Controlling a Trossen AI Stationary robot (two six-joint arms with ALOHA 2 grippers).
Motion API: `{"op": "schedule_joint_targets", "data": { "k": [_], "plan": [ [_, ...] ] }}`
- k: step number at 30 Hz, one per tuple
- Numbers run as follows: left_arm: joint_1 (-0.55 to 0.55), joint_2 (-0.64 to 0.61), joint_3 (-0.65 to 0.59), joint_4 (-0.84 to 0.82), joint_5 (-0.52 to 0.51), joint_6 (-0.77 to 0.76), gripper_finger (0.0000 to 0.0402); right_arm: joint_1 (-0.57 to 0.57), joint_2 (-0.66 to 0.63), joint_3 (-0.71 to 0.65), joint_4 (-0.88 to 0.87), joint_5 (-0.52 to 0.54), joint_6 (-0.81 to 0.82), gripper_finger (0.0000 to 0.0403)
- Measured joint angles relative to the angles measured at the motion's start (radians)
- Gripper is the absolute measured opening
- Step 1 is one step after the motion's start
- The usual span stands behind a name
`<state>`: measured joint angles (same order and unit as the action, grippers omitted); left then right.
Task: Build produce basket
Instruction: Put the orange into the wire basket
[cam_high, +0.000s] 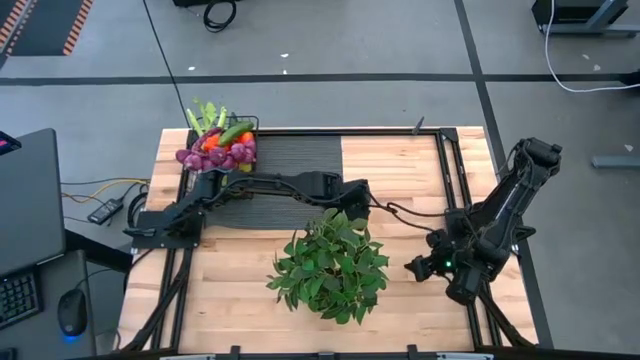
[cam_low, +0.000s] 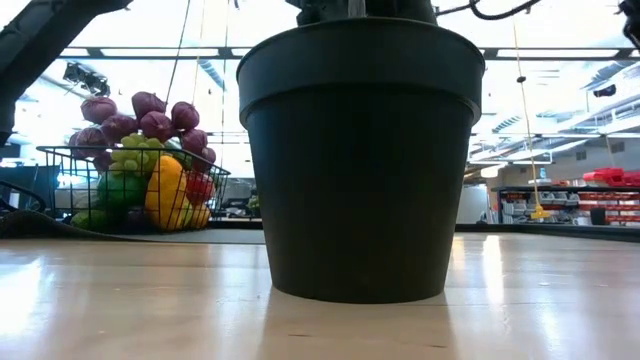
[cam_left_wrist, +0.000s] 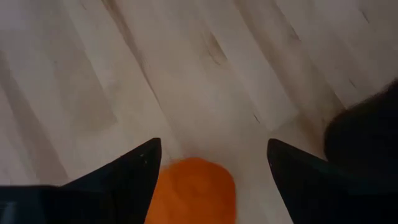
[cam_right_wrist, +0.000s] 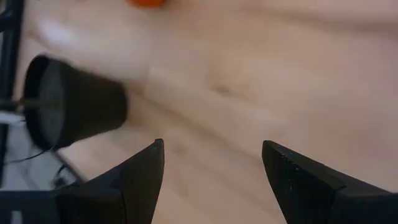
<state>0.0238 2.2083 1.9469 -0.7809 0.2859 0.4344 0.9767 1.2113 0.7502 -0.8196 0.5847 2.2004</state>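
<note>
The black wire basket (cam_high: 222, 150) stands at the table's far left, piled with produce: purple bulbs (cam_high: 215, 158), a green cucumber (cam_high: 236, 132), celery (cam_high: 203, 115) and orange pieces. It also shows in the low view (cam_low: 130, 185). My left gripper (cam_high: 352, 203) is open beside the plant's far side. In its wrist view an orange fruit (cam_left_wrist: 193, 190) lies on the wood between its open fingers (cam_left_wrist: 214, 146). My right gripper (cam_high: 415, 268) is open and empty over bare wood (cam_right_wrist: 211, 144), to the right of the plant. My left gripper's open fingers are near the orange fruit (cam_left_wrist: 163, 180), which lies on the table. I cannot tell whether the nearer finger touches it.
A leafy green plant (cam_high: 332, 265) in a black pot (cam_low: 360, 160) stands in the table's middle, close to my left gripper; the pot shows in both wrist views (cam_left_wrist: 367, 143) (cam_right_wrist: 74, 106). A dark ribbed mat (cam_high: 295, 160) lies at the far side. Cables cross the table.
</note>
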Motion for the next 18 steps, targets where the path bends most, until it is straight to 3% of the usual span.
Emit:
{"op": "schedule_joint_targets", "data": {
  "k": [10,16,18],
  "plan": [
    [-0.001,0.002,0.002,-0.033,-0.043,-0.014,0.0316,0.049,0.138,0.000,0.195,-0.002,0.052,0.0273],
    [0.006,0.035,-0.004,-0.089,-0.044,-0.125,0.0317,0.050,0.163,0.000,0.230,-0.001,0.052,0.0273],
    [0.008,0.036,-0.006,-0.087,-0.106,-0.206,0.0317,0.050,0.163,0.000,0.229,0.000,0.052,0.0273]
  ]
}}
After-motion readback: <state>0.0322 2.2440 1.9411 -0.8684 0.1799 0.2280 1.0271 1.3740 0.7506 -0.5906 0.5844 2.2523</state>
